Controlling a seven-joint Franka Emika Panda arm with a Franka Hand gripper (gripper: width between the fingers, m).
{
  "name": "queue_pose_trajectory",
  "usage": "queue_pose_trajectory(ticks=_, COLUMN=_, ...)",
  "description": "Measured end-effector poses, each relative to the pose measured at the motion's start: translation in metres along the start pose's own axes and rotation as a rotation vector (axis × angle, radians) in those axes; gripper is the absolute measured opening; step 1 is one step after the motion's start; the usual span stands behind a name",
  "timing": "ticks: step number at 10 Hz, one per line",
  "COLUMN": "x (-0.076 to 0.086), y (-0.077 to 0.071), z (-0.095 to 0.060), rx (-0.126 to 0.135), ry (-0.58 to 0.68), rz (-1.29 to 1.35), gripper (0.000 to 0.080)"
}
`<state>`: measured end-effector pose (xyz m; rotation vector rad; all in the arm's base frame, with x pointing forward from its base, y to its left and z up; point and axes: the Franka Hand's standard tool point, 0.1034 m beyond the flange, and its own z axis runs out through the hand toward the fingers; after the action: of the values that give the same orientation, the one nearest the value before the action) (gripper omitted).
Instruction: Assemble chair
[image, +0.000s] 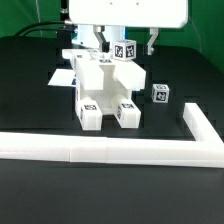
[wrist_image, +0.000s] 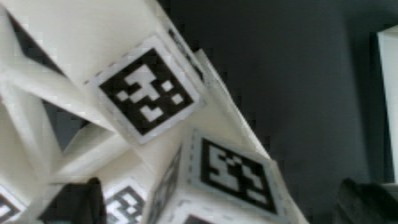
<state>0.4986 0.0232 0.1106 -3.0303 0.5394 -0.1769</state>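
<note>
The partly built white chair (image: 103, 88) stands mid-table, with two tagged legs (image: 88, 106) (image: 127, 108) pointing toward the camera. At its far top sits a tagged white block (image: 125, 50). My gripper (image: 126, 45) hangs over that block, open, with one dark finger (image: 103, 40) on each side of it and a gap showing. The wrist view shows the chair's tagged white faces (wrist_image: 151, 90) seen very close. A loose tagged cube (image: 160, 93) lies on the table toward the exterior view's right of the chair.
A long white L-shaped rail (image: 110, 150) runs along the front and turns back at the exterior view's right (image: 199, 125). The marker board (image: 64, 76) lies flat behind the chair at the exterior view's left. The table is black.
</note>
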Motion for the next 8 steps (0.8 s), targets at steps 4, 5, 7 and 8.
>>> queue_pose_trajectory(ticks=4, x=0.0, y=0.0, z=0.0, rx=-0.002, ry=-0.002, rz=-0.192, gripper=0.0649)
queue_pose_trajectory(ticks=5, x=-0.002, y=0.0, z=0.0, rx=-0.002, ry=-0.022, rz=-0.19, gripper=0.0649)
queue_pose_trajectory(ticks=7, x=-0.01, y=-0.003, z=0.0, rx=-0.001, ry=-0.11, rz=-0.188, gripper=0.0649)
queue_pose_trajectory(ticks=8, x=-0.013, y=-0.005, z=-0.002, rx=-0.002, ry=-0.191, rz=-0.186, gripper=0.0649)
